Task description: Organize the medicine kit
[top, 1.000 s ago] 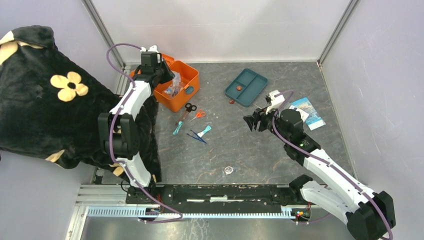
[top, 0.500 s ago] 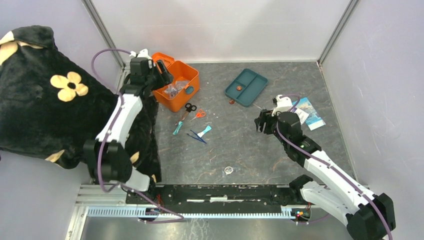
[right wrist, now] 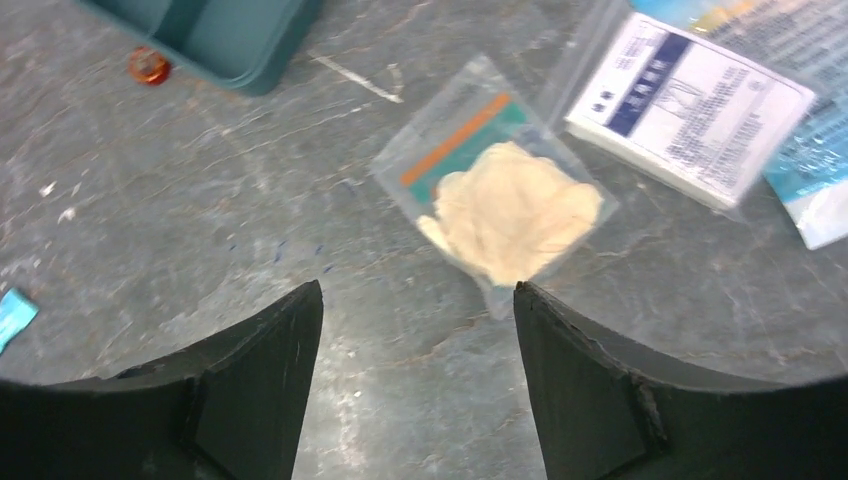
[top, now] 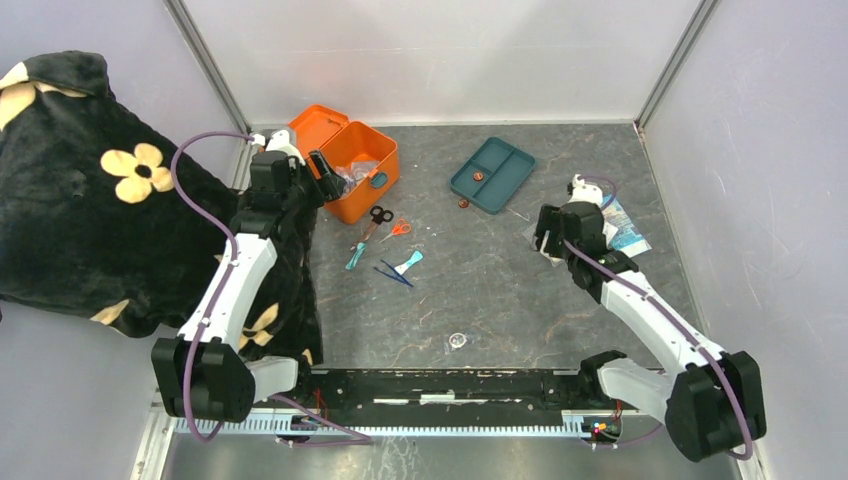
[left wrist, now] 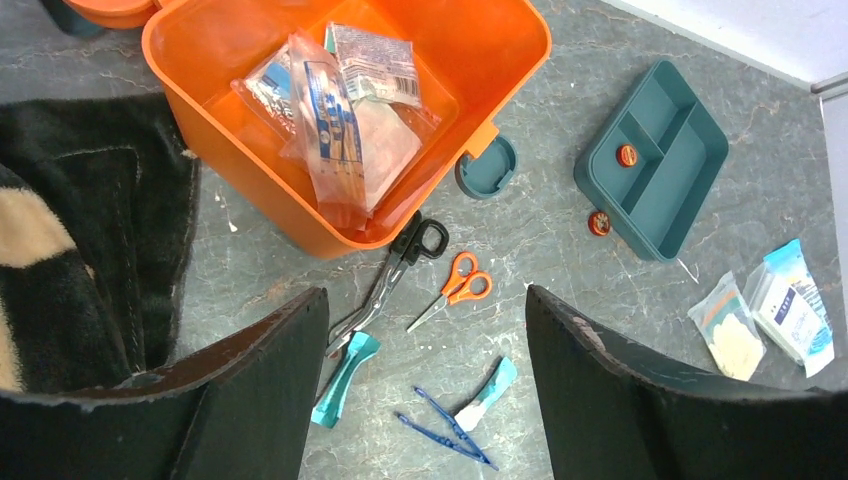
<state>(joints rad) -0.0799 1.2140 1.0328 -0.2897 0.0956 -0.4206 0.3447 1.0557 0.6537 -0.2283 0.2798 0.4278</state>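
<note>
The medicine kit (top: 352, 207) is an orange box with its lid up, at the back left. Several clear packets (left wrist: 345, 130) lie inside the kit (left wrist: 500, 60). My left gripper (top: 324, 167) hangs open and empty beside its left edge. In the left wrist view the left gripper (left wrist: 425, 295) frames black scissors (left wrist: 400, 260), orange scissors (left wrist: 455, 290) and blue tweezers (left wrist: 445, 435). My right gripper (top: 547, 232) is open and empty well above the table. Its right fingertip (right wrist: 535, 300) is next to a clear glove packet (right wrist: 500, 205).
A teal tray (top: 500, 160) holds a small orange disc (top: 478, 176), and another disc (top: 463, 203) lies beside it. A white packet (right wrist: 690, 105) and a blue leaflet (top: 625, 228) lie right of the right gripper. Black flowered cloth (top: 100, 200) covers the left side.
My left gripper has opened and pulled back from over the kit toward the near left. My right gripper has moved right, to the glove packet, and spread a little wider.
</note>
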